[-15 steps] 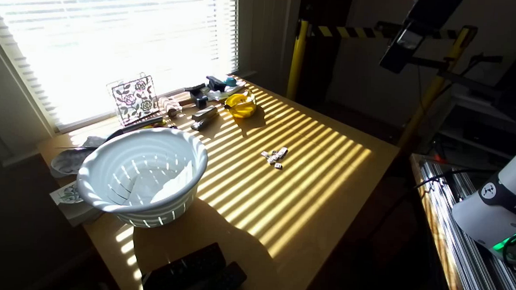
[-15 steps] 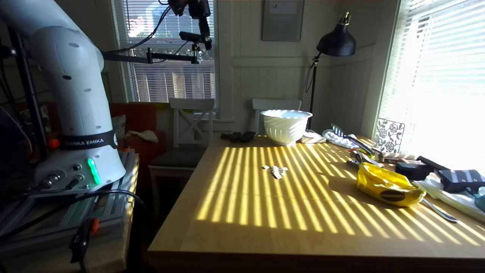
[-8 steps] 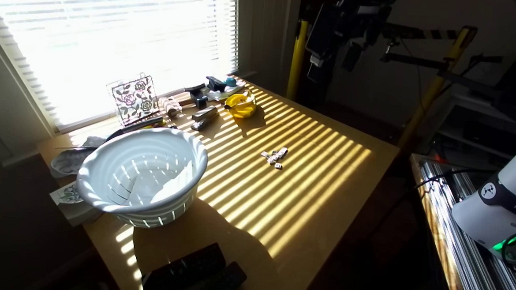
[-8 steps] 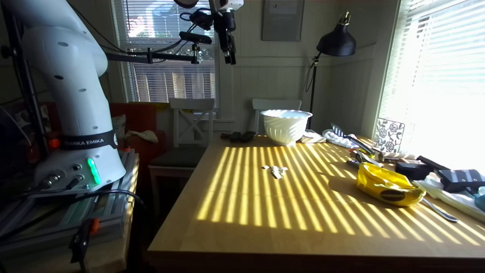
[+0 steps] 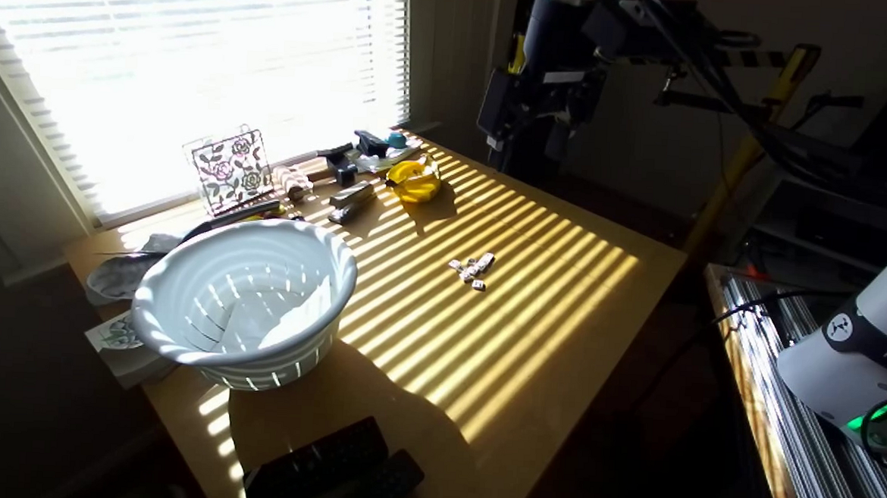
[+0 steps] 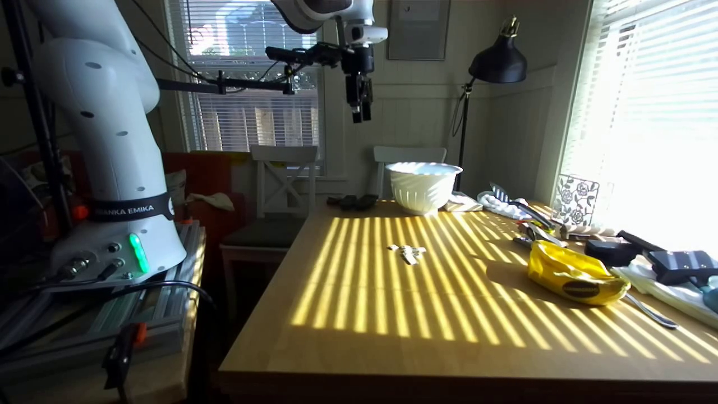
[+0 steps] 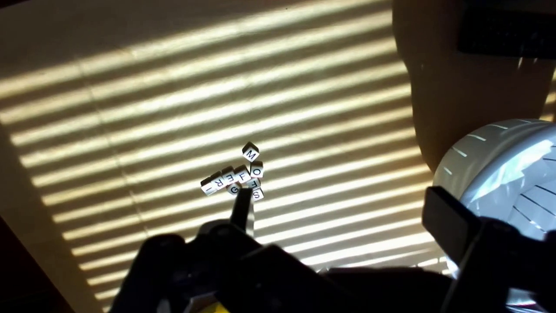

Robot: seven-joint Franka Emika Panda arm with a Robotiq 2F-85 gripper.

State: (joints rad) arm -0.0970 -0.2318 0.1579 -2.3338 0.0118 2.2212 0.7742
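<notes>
While the tool (image 7: 342,202) hangs above the surface (image 6: 348,350), jaws spread, white letter cubes (image 7: 242,174) lie clustered. A bowl (image 6: 423,191) stands apart

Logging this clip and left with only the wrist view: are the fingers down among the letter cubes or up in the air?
Observer: Up in the air; an exterior view shows the fingers well clear of the letter cubes and the table.
Reviewer: What is the yellow bit at my bottom edge?
Observer: It looks to be a yellow bag-like object with a dark oval label.
Reviewer: Where is the sunlight coming in?
Observer: Through slatted blinds beside the table, shown in both exterior views.
</notes>
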